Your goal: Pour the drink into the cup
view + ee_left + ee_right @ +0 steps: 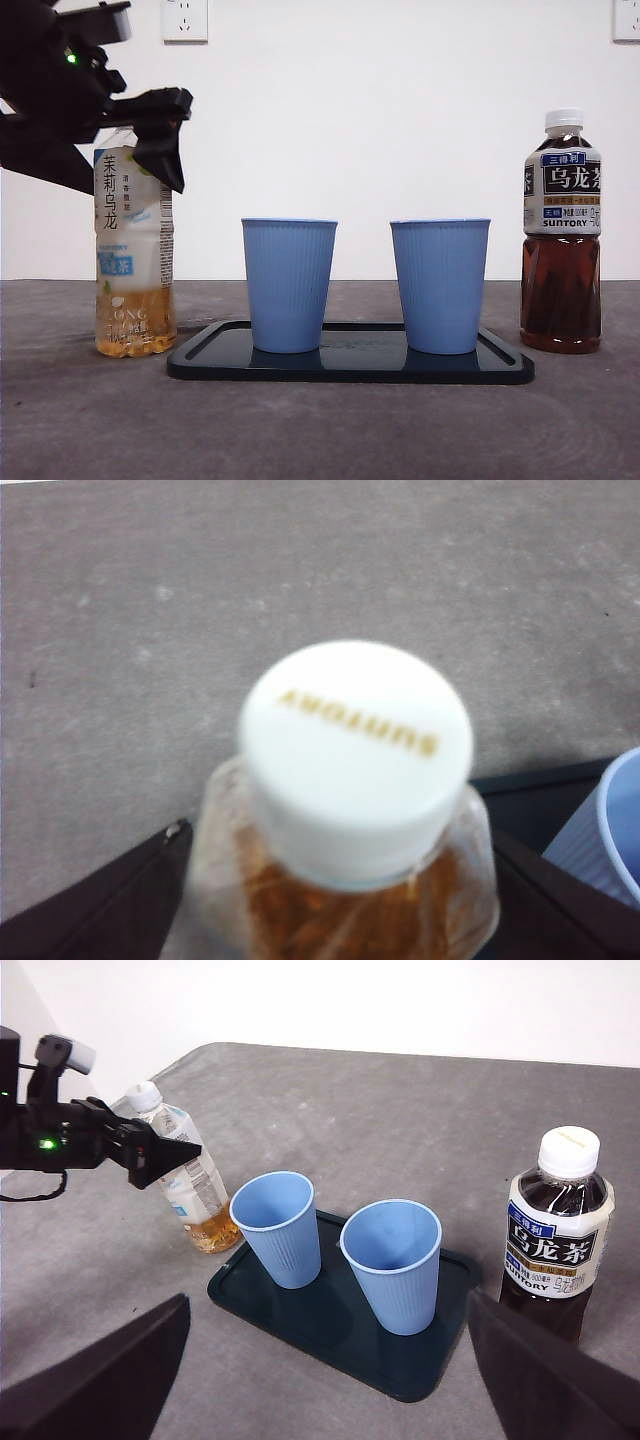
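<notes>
A bottle of pale golden tea, white-capped, stands on the table left of the tray; it is about a quarter full. My left gripper is open around its upper part, one jaw on each side of the shoulder. The right wrist view shows that gripper at the bottle. Two empty blue cups stand upright on a dark tray. My right gripper hangs open high above the table, holding nothing.
A capped bottle of dark oolong tea stands right of the tray, also seen from the right wrist. The nearer cup's rim and a tray corner lie beside the pale bottle. A white wall stands behind the grey table.
</notes>
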Available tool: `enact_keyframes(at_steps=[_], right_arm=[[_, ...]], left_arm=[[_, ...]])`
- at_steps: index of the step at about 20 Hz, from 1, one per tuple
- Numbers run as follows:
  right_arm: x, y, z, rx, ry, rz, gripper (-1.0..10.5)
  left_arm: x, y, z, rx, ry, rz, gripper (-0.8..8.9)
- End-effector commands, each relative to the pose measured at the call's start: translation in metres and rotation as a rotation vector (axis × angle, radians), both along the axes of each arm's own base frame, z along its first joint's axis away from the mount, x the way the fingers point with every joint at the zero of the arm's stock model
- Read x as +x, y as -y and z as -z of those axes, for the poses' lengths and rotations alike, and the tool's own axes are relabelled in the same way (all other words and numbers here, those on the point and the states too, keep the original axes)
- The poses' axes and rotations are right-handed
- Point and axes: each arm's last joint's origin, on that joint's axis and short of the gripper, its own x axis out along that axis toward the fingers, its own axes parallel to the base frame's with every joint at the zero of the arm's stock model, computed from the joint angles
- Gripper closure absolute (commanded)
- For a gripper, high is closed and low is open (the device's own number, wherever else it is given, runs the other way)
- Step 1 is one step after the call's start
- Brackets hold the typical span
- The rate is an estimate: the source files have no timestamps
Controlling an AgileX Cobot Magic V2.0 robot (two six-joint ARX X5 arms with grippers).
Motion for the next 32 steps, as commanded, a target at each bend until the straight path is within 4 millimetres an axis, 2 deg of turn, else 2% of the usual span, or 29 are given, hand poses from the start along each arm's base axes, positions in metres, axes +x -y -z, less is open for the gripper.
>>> enact_keyframes(at_steps=[1, 6, 16, 22, 26, 29, 30, 31, 32], right_arm=[[-0.001, 0.000, -0.005, -0.003, 0.022, -0.004, 5.0], [-0.001, 0.000, -0.005, -0.003, 0.022, -0.004, 5.0], [-0.001, 0.000, -0.005, 0.002, 0.022, -0.022, 5.0], [-0.003, -0.003, -0.005, 0.031, 0.014, -0.126, 5.1], [-0.003, -0.003, -0.005, 0.033, 0.013, -0.133, 5.0], [-0.003, -0.003, -0.005, 0.040, 0.007, -0.132, 5.0], [-0.003, -0.003, -0.005, 0.041, 0.007, -0.133, 5.1], [-0.003, -0.003, -0.005, 0.041, 0.005, -0.135, 5.5], [-0.004, -0.003, -0.005, 0.039, 0.002, -0.135, 6.8]], left_arm=[[-0.005, 0.000, -0.013, -0.027, 0.026, 0.000, 3.76], [-0.024, -0.008, -0.028, -0.047, 0.008, -0.007, 3.76], [-0.121, -0.043, -0.070, -0.085, 0.014, 0.115, 3.77], [-0.172, -0.063, -0.088, -0.228, 0.125, 0.364, 3.77], [-0.188, -0.072, -0.093, -0.267, 0.195, 0.403, 3.77], [-0.192, -0.074, -0.094, -0.274, 0.216, 0.404, 3.78], [-0.192, -0.074, -0.094, -0.274, 0.214, 0.404, 3.90], [-0.192, -0.074, -0.093, -0.273, 0.209, 0.404, 4.78], [-0.192, -0.074, -0.093, -0.271, 0.204, 0.404, 6.15]])
